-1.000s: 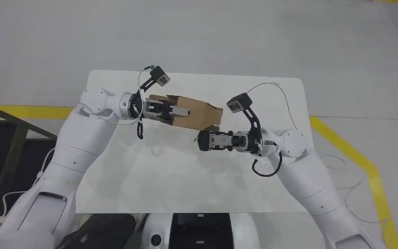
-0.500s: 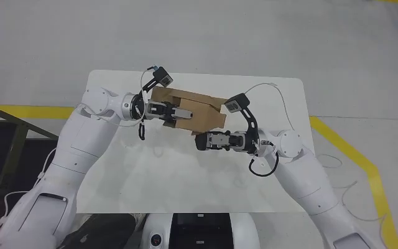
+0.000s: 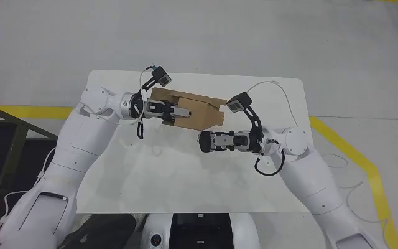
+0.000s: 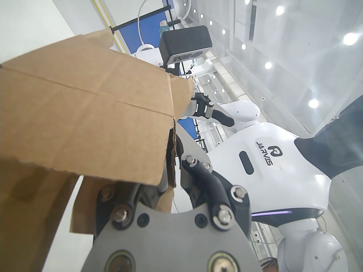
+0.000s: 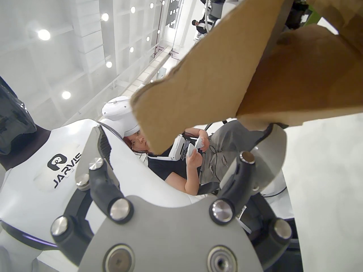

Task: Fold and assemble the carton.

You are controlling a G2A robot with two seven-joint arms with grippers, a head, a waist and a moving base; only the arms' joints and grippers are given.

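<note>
The carton (image 3: 199,111) is blocking the table (image 3: 155,180) from centre toward twelve o'clock; the left arm (image 3: 99,106) is barring nine, the right arm (image 3: 292,143) three; six o'clock is lying passable.

Bright, even light comes from round ceiling lamps (image 4: 349,38), which flare into soft starbursts in both wrist views. The white table (image 3: 186,180) looks pale and slightly washed out. The carton (image 3: 202,109) is lit on top and shaded underneath. Straight lines bow toward the wrist views' edges.
</note>
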